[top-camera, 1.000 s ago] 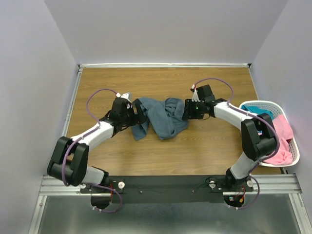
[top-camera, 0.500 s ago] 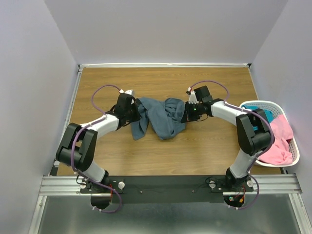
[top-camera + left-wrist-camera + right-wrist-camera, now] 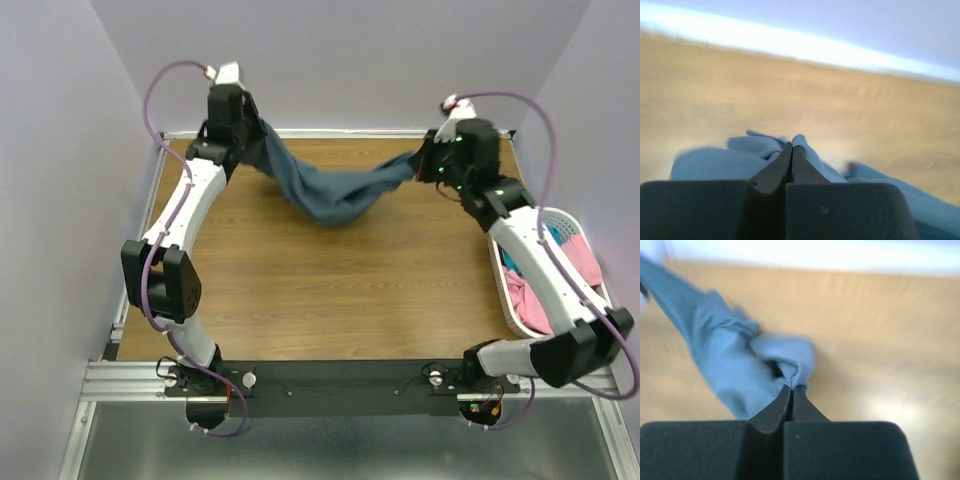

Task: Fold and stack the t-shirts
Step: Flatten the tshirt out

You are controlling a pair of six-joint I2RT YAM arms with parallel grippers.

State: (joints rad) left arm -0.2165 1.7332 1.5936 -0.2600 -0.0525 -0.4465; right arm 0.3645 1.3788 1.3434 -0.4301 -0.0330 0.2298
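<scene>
A white slotted basket [image 3: 507, 296] sits at the right edge of the wooden table [image 3: 330, 300].

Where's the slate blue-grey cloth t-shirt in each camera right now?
Top external: slate blue-grey cloth t-shirt stretched across upper centre.
Left wrist: shirt along the bottom, clamped in left pincer.
Right wrist: shirt left of centre, clamped in right pincer.
Shared landmark: brown wooden tabletop.

t-shirt [image 3: 335, 195] strung between left hand [image 3: 791, 149] and right hand [image 3: 791, 390] | basket [image 3: 507, 285] right of table [image 3: 330, 295]
</scene>
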